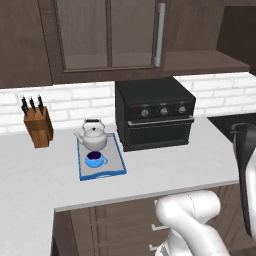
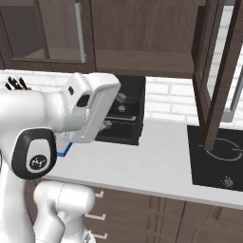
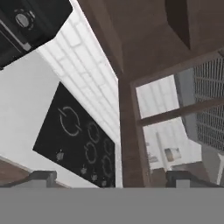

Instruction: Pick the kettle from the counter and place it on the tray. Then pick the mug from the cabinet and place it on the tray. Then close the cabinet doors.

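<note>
The silver-grey kettle (image 1: 94, 136) and the small blue mug (image 1: 95, 160) both stand on the blue-rimmed tray (image 1: 118, 157), on the light counter (image 1: 40, 175) left of a black oven. Above, the dark brown cabinet (image 1: 205, 61) has its left door (image 1: 105, 35) shut. Its right door (image 2: 213, 71) is swung out over the counter. My gripper (image 2: 115, 111) hangs in front of the oven, open and empty. In the hand view, the gripper (image 3: 111, 179) faces the open door's edge (image 3: 129, 131), its fingertips (image 3: 43, 177) wide apart.
A black toaster oven (image 1: 156, 112) stands right of the tray and a knife block (image 1: 38, 127) left of it. A black cooktop (image 2: 216, 161) is set into the counter under the open door. Brown drawers (image 2: 123, 213) run below the worktop.
</note>
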{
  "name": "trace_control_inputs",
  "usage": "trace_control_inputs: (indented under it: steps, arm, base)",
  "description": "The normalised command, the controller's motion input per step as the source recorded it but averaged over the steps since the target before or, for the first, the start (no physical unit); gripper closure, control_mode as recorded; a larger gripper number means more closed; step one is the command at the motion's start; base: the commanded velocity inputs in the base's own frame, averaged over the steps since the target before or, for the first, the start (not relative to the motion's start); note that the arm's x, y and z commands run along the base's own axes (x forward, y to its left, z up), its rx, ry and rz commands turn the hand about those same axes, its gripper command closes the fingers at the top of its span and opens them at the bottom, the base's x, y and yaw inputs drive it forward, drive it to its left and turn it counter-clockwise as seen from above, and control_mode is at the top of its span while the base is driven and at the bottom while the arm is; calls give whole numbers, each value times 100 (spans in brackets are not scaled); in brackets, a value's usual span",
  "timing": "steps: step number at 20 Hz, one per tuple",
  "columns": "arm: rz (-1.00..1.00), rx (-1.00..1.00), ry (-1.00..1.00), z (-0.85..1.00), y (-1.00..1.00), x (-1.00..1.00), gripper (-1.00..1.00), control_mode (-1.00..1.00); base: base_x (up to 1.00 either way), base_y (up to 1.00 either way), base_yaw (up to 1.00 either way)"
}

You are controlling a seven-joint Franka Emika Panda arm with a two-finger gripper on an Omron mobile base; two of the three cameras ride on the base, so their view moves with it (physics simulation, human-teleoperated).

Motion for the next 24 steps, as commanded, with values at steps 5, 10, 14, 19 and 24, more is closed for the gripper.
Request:
trace_control_inputs:
  steps: [5,10,14,19,24]
  arm:
    - [-30,-1,32,0,-88,-22,-100,-100]
    - [-12,-9,6,-3,-81,-44,-100,-100]
    - [-6,-11,6,0,-85,-13,-100,-100]
    - [0,-18,1,0,-72,-10,-100,-100]
    - [0,-20,0,-5,-50,-24,-100,-100]
  base:
    - [0,0,0]
    - [0,0,0]
    - [0,0,0]
    - [0,0,0]
    - [0,0,0]
